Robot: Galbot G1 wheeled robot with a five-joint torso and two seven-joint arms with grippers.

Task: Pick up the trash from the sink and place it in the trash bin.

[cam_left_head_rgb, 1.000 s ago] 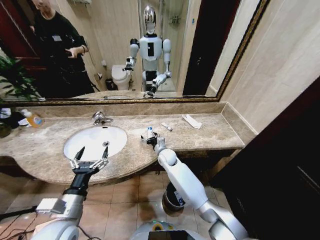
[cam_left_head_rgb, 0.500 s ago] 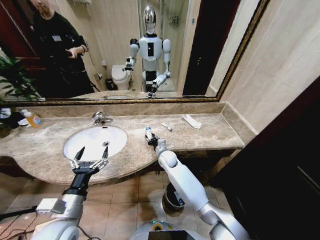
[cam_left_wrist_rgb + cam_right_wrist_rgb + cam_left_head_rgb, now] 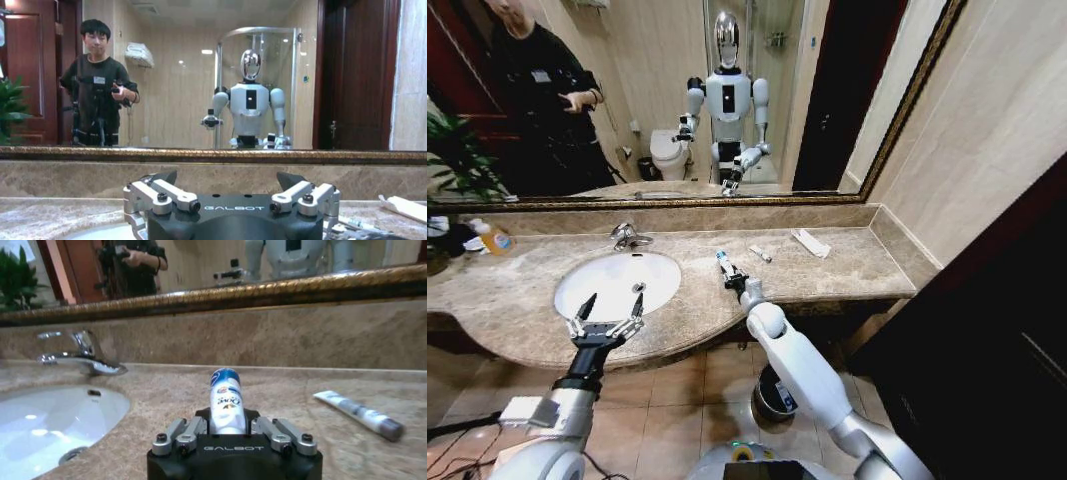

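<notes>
Your right tool [image 3: 728, 272] is pinching a white tube [image 3: 225, 400] with blue marks, holding it over the marble surface [image 3: 847, 262] just right of the sink [image 3: 617, 282]; in the right wrist view the tube stands up between the closed fingers, its blue cap pointing away from the wrist. Your left tool [image 3: 609, 310] hangs over the sink's near rim with its fingers spread wide, holding nothing. A second white tube [image 3: 760, 254] lies flat on the surface behind the right tool, near the back wall, and a flat white packet [image 3: 811, 242] lies farther right, well apart from the basin. The bin [image 3: 772, 396] sits on the floor below the surface's edge, partly hidden by your right arm. The chrome faucet [image 3: 627, 236] stands at the back of the sink.
</notes>
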